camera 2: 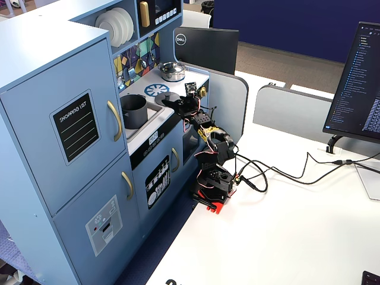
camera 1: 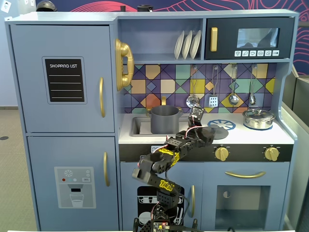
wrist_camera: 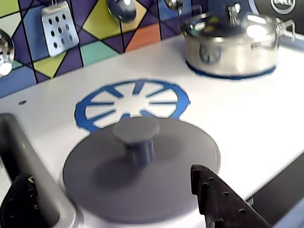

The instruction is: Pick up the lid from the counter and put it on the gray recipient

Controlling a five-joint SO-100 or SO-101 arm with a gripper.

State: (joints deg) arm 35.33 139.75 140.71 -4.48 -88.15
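From the wrist view I see the lid (wrist_camera: 142,178) lying flat on the white counter (wrist_camera: 247,123), knob up, just in front of the blue burner print (wrist_camera: 131,104). My jaws stand wide apart: one black finger shows at the lower left edge, the other at the lower right, and the lid sits between them, its knob roughly midway. Neither finger grips the knob; the right one overlaps the lid's near rim, though I cannot tell if it touches.

In a fixed view the gripper (camera 1: 202,126) hangs over the lid (camera 1: 208,132), which lies to the right of the gray recipient (camera 1: 164,119). The recipient stands open-topped in the sink. The shiny silver pot (wrist_camera: 231,43) sits well apart at the far right.
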